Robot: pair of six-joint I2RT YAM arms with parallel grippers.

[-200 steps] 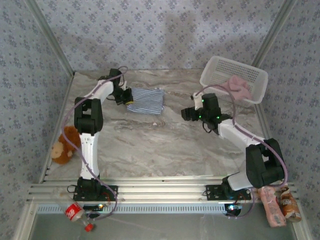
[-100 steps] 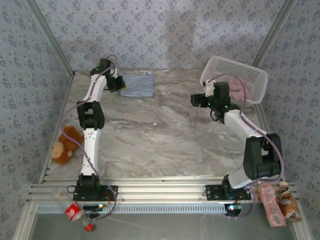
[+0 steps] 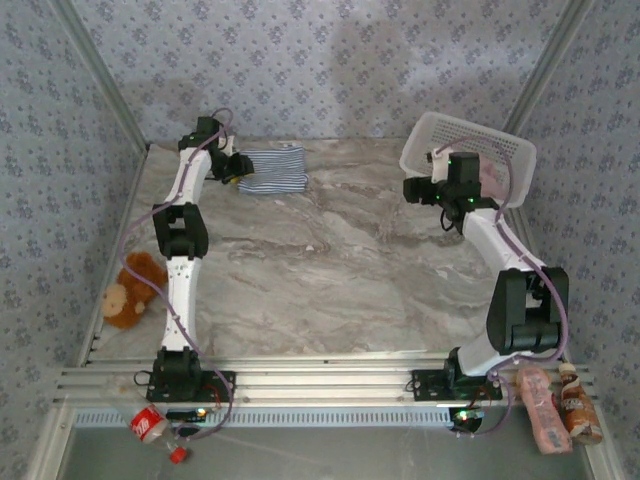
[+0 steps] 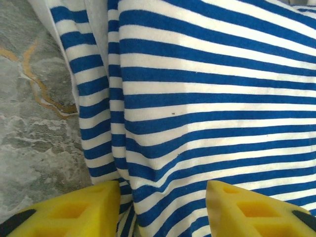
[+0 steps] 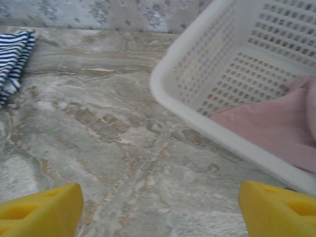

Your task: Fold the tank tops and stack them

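Note:
The striped tank top (image 3: 278, 170) lies folded at the far left of the marble table (image 3: 330, 270). My left gripper (image 3: 238, 168) rests at its left edge. In the left wrist view the yellow fingertips (image 4: 74, 212) stand apart with the striped cloth (image 4: 197, 98) lying between them; the left gripper (image 4: 163, 212) is open. The pink tank top (image 3: 492, 178) lies bunched in the white basket (image 3: 480, 135). My right gripper (image 3: 413, 190) hovers open over bare table just left of the basket, and its wrist view shows the basket rim (image 5: 197, 106), the pink top (image 5: 276, 123) and the striped top (image 5: 12, 59).
A brown stuffed toy (image 3: 125, 290) sits at the table's left edge. Two bottles (image 3: 555, 405) lie by the right arm's base, and a red can (image 3: 148, 425) lies near the left base. Patterned walls close in the table on three sides.
The left gripper pulled the striped top toward the far left corner, then began to open. The right arm rose and swung right toward the basket.

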